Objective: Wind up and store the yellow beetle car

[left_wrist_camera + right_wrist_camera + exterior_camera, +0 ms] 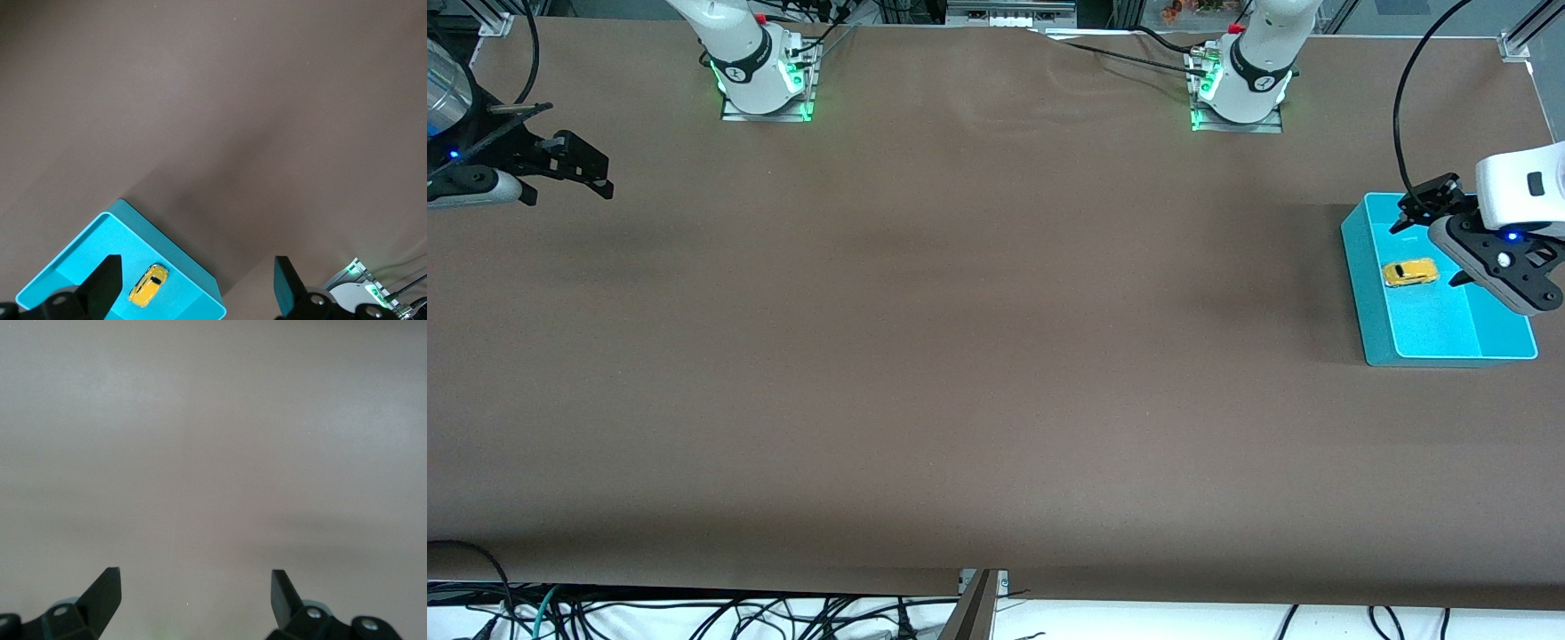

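Since the yellow beetle car (1410,273) already lies in the teal bin (1369,302), storing appears done, though winding cannot be confirmed. Above it the left gripper (1436,240) is spread empty; the right gripper (587,171), also spread, waits over the bench (960,356). Only withdrawal seems needed.

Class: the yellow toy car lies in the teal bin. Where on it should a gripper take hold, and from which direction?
Grip the yellow beetle car across its two long sides, coming straight down. It sits on its wheels inside the teal bin, whose walls probably block any sideways approach. The open left gripper hangs over the bin.
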